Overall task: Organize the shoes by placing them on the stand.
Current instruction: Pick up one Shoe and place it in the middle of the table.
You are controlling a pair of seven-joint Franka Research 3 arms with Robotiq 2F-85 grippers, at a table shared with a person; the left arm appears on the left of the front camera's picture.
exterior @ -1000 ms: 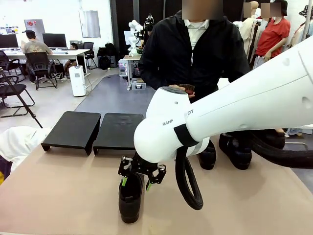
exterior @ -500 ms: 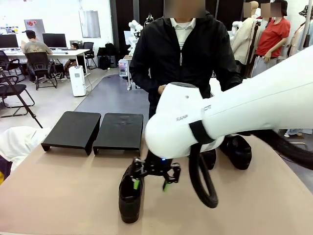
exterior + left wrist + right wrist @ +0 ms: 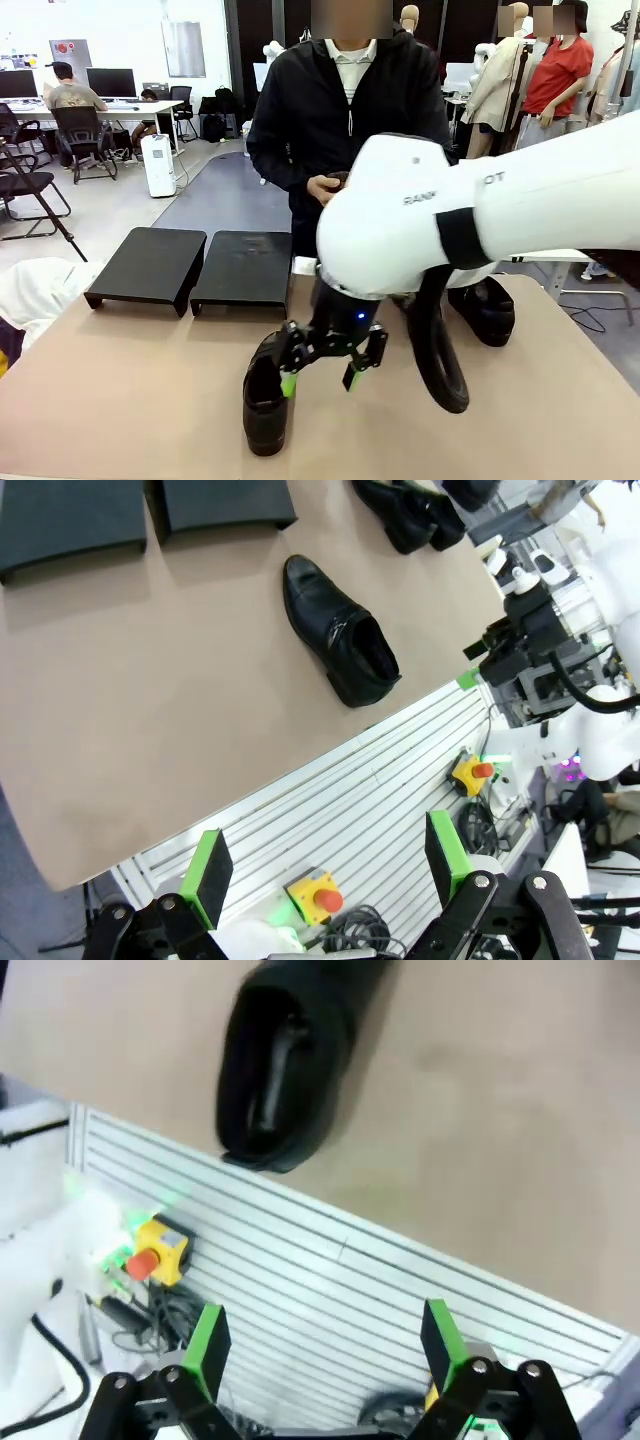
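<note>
One black glossy shoe lies alone near the table's front edge, also seen in the left wrist view and the right wrist view. My right gripper hovers open just above and to the right of it, nothing between its green pads. More shoes sit at the table's right side behind my right arm, partly hidden, and show again in the left wrist view. Two black stands sit at the far left. My left gripper is open, high off the table's near edge.
A person in a black jacket stands at the far side, hands held together at the chest. White cloth lies at the table's left edge. Yellow stop buttons sit below the front edge. Bare tabletop lies left of the lone shoe.
My right gripper has come off the lone shoe, opened wider and shifted right and slightly lower in the picture. The shoe stays on the table. The person has stepped left.
</note>
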